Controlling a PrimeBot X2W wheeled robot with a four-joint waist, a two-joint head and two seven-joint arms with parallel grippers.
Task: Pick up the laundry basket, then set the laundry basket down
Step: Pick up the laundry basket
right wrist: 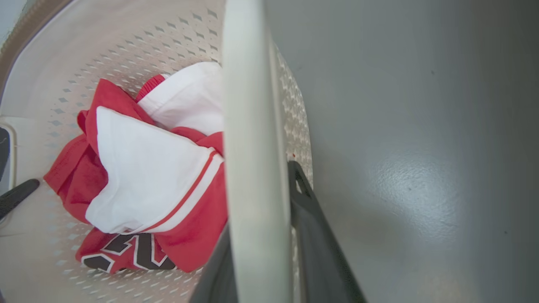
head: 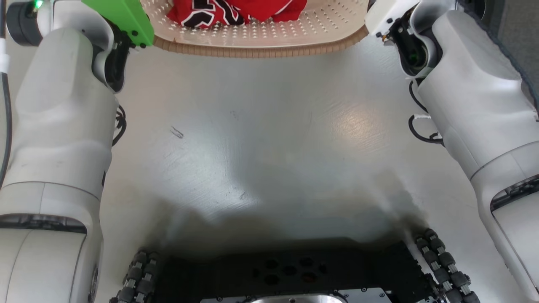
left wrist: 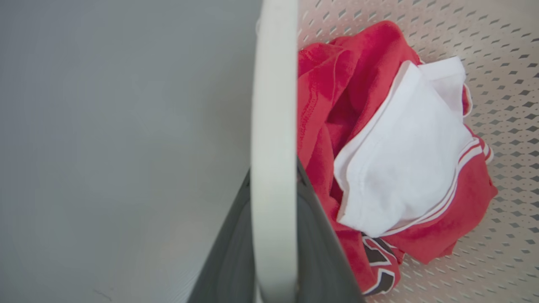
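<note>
The laundry basket [head: 261, 40], cream and perforated with a brown rim, lies at the top edge of the head view between my two forearms. Red and white clothes [head: 236, 10] are piled inside it. In the left wrist view my left gripper [left wrist: 273, 181] is shut on a white loop handle [left wrist: 273, 105], one dark finger on each side of it. The right wrist view has my right gripper [right wrist: 261, 198] shut on the other white handle [right wrist: 248, 105] in the same way. The clothes [left wrist: 400, 147] [right wrist: 139, 168] rest on the basket's floor. I cannot tell whether the basket touches the ground.
Glossy grey floor [head: 269, 147] stretches between the basket and my dark base [head: 286, 269] with its roller wheels. A green wrist part [head: 122, 17] sits by the basket's left corner. The tip of one left-gripper finger [right wrist: 17, 195] shows across the basket.
</note>
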